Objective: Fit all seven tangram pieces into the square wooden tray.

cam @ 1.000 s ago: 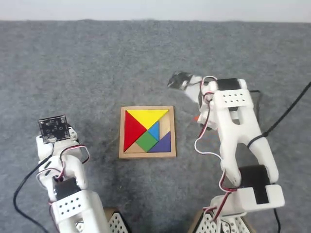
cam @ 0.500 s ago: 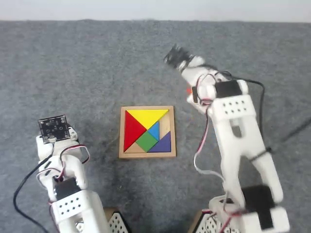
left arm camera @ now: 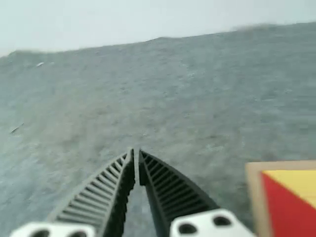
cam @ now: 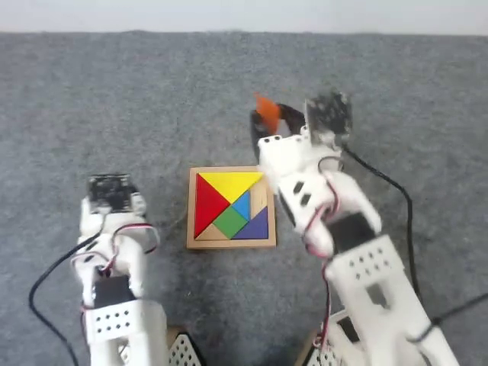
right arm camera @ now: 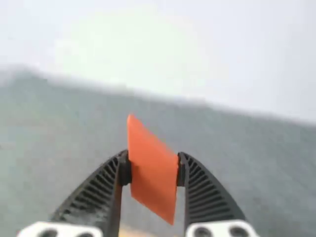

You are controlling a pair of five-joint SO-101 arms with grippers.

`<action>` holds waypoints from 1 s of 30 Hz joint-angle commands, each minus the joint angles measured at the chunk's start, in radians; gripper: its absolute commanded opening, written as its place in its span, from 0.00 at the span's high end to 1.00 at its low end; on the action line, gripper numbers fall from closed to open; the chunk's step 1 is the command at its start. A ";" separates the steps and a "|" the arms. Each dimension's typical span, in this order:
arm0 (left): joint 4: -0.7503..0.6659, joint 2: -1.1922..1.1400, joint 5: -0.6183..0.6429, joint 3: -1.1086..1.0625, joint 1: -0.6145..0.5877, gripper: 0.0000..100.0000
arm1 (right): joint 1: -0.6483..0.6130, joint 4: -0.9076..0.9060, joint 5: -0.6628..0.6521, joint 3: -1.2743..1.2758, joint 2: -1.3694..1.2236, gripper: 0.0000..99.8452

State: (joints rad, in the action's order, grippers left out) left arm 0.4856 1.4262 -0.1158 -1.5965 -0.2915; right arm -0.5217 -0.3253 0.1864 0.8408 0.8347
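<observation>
**Orange tangram piece (cam: 266,110) clamped in the right gripper (cam: 267,123), beyond the tray's far right corner**

There's the orange piece (right arm camera: 152,182), a flat slab gripped on its two side edges. The right gripper (right arm camera: 152,165) has both jaws clenched on it, and one pointed corner sticks up past the fingertips. From above, it sits just past the far right corner of the square wooden tray (cam: 232,244), apart from the tray.

Five pieces lie flat in the tray:
- a yellow triangle (cam: 230,183) along the far edge
- a red triangle (cam: 206,206) down the left side
- a small blue triangle (cam: 242,204)
- a green square (cam: 229,221)
- a purple piece (cam: 255,226) in the near right corner

Bare wood shows along the right wall.

Over on the other side, the left arm (cam: 114,259) stands just left of the tray. The left gripper (left arm camera: 136,155) points out over the grey mat (cam: 114,99). Its jaws are drawn almost together, only a sliver between them, and they grasp nothing. Its wrist view catches the tray's corner (left arm camera: 253,187) close beside it.
</observation>
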 commanded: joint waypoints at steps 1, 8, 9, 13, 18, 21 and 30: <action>0.051 0.017 0.014 0.111 0.150 0.95 | -0.091 0.059 0.106 0.000 0.128 0.96; 0.114 0.017 0.316 0.242 0.356 0.83 | -0.128 -0.010 0.299 0.002 0.160 0.96; 0.130 0.017 0.339 0.262 0.385 0.82 | -0.128 -0.025 0.308 0.002 0.160 0.97; 0.150 0.017 0.351 0.309 0.479 0.80 | -0.128 -0.099 0.307 0.002 0.162 0.99; 0.158 0.017 0.338 0.315 0.531 0.80 | -0.111 -0.145 0.307 0.002 0.223 0.99; 0.233 0.017 0.261 0.343 0.582 0.80 | -0.110 -0.196 0.307 0.003 0.265 0.99; 0.347 0.017 0.166 0.424 0.621 0.80 | -0.107 -0.271 0.307 0.002 0.325 0.99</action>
State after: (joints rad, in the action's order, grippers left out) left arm 0.8355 1.4262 0.1036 -1.2298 0.3268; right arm -0.6429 -0.5831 0.4826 0.8516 1.1262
